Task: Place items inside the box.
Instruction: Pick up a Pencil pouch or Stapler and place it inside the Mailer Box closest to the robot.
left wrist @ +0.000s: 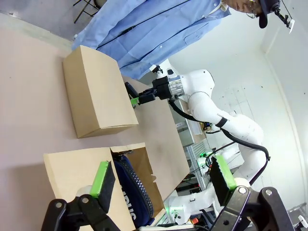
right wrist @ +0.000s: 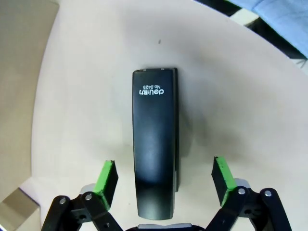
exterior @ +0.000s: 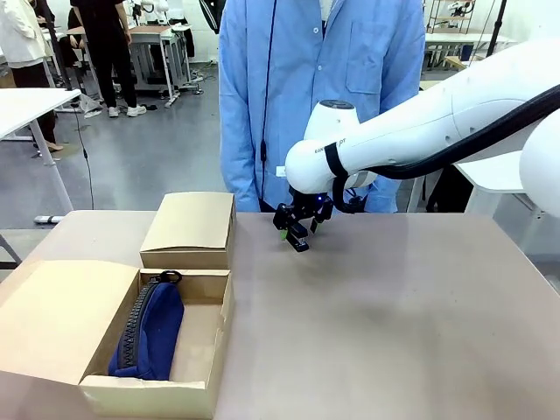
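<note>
A black stapler (right wrist: pixel 155 154) with white lettering lies flat on the table. My right gripper (right wrist: pixel 165 166) straddles it, its green pads (right wrist: pixel 107 180) standing clear of both sides, open. From the front, that gripper (exterior: pixel 296 234) is low over the far middle of the table. The open cardboard box (exterior: pixel 149 394) sits at the front left with a navy zip pouch (exterior: pixel 150 337) lying inside. My left gripper (left wrist: pixel 161 163) hangs open and empty off to the near side of the box (left wrist: pixel 72 168), out of the front view.
A smaller closed cardboard box (exterior: pixel 188 229) stands just behind the open one. A person in a light blue coat (exterior: pixel 315 87) stands at the far edge, close behind my right gripper. Bare tabletop (exterior: pixel 394 332) stretches across the right half.
</note>
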